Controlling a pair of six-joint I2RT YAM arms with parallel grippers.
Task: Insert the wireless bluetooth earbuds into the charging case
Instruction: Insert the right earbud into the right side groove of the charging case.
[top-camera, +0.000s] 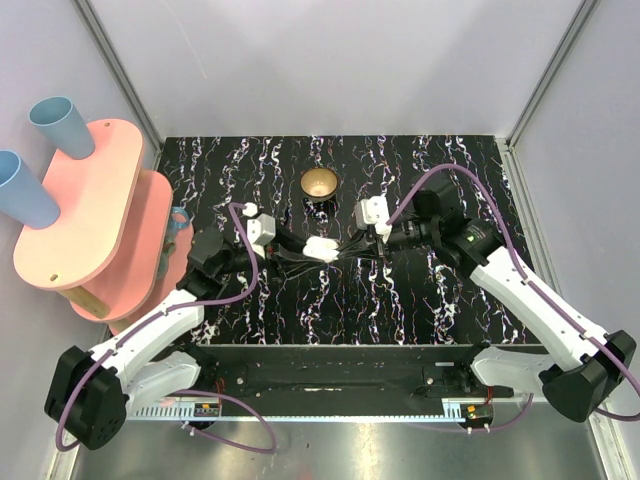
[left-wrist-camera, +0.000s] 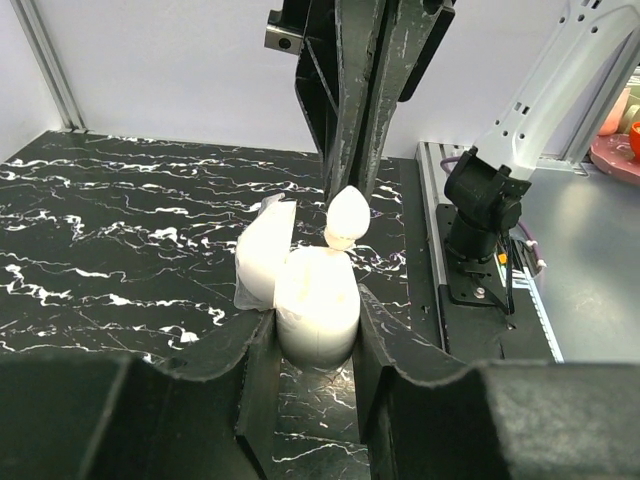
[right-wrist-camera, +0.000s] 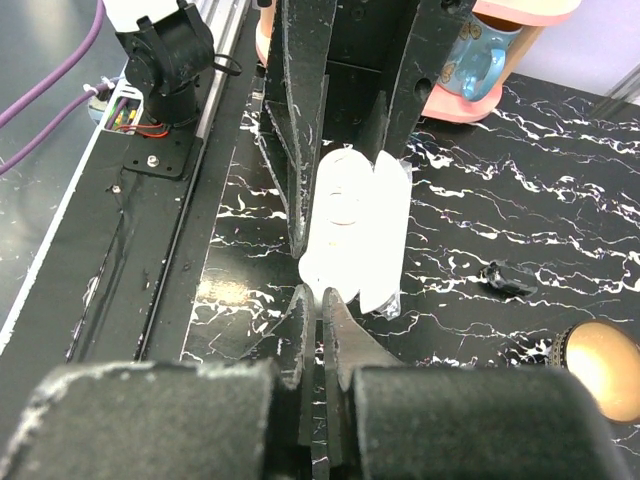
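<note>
The white charging case stands open between the fingers of my left gripper, which is shut on it, its lid flipped to the left. It is held well above the black marbled table, mid-table in the top view. My right gripper is nearly shut, pinching one white earbud at its tips, right at the case's top opening. The case also shows in the right wrist view. I cannot see the second earbud apart from the case.
A brass bowl stands behind the grippers, also in the right wrist view. A small dark scrap lies on the table. A pink two-tier shelf with blue cups and a mug stands at the left.
</note>
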